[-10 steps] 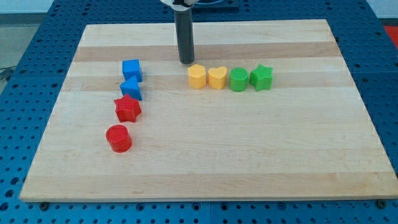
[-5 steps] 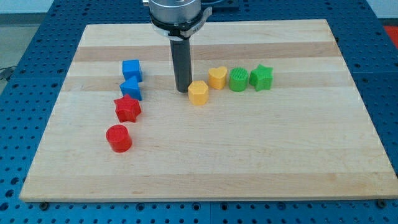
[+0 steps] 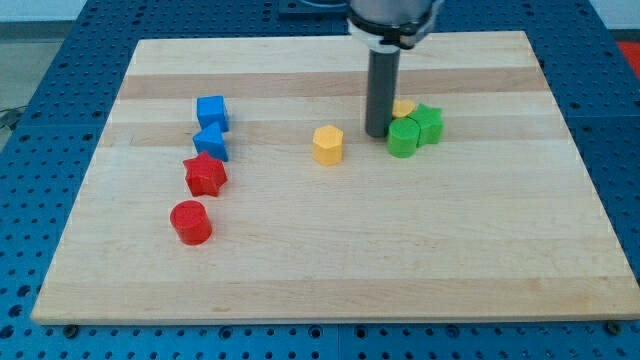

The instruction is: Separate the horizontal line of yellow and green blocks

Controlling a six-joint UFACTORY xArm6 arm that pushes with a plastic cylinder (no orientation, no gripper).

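Note:
My tip [image 3: 377, 134] stands near the board's middle right, just left of a green round block [image 3: 403, 138]. A green star block [image 3: 428, 123] touches that round block on its upper right. A yellow block [image 3: 403, 107], shape mostly hidden by the rod, peeks out just behind the rod, above the green round block. A yellow hexagonal block [image 3: 327, 144] sits alone to the tip's left, well apart from the other three.
Two blue blocks [image 3: 211, 111] [image 3: 212, 142], a red star [image 3: 205, 175] and a red round block [image 3: 191, 221] form a column on the board's left. The wooden board [image 3: 330, 280] lies on a blue perforated table.
My tip moved from left of the yellow hexagonal block to the right. The other yellow block and the green round block shifted right, bunching against the green star. The hexagonal block moved toward the board's front.

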